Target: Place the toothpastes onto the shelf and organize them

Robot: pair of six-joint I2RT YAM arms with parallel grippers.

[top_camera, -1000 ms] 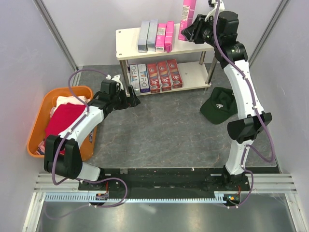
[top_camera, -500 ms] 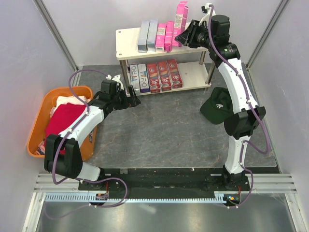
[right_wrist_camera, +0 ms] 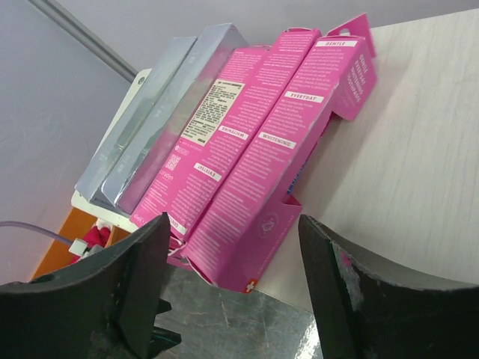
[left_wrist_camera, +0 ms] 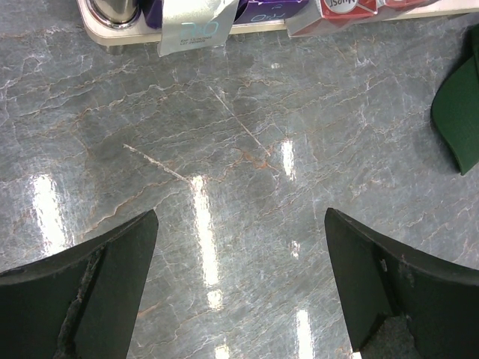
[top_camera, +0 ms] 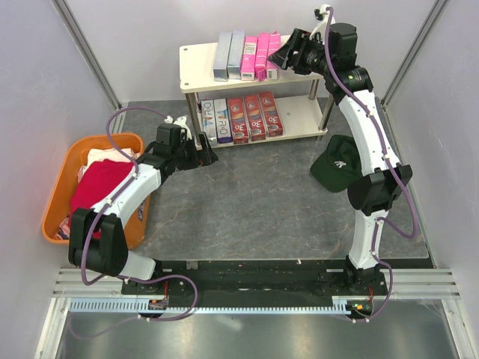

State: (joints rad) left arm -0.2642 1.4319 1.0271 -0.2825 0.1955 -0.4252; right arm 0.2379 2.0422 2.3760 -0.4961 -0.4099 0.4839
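Observation:
The shelf [top_camera: 196, 52] stands at the back. Its top board carries two silver-grey toothpastes [top_camera: 229, 55] and three pink ones [top_camera: 256, 57] lying side by side. On the lower board lie navy/white boxes [top_camera: 213, 120] and three red boxes [top_camera: 254, 116]. My right gripper [top_camera: 284, 55] is open at the right-hand pink box [right_wrist_camera: 277, 164]. That box lies flat on the top board, between the fingers [right_wrist_camera: 142, 277] without touching them. My left gripper [top_camera: 206, 155] is open and holds nothing, low over the floor in front of the lower board [left_wrist_camera: 112, 31].
An orange basket [top_camera: 105, 140] with a red cloth [top_camera: 97, 183] sits on the left. A dark green cap [top_camera: 338, 163] lies on the floor right of the shelf, also in the left wrist view [left_wrist_camera: 460, 112]. Grey walls close in both sides.
The right gripper tipped the upright pink box down flat beside the other two pink ones, then opened and let go. The left arm has not moved.

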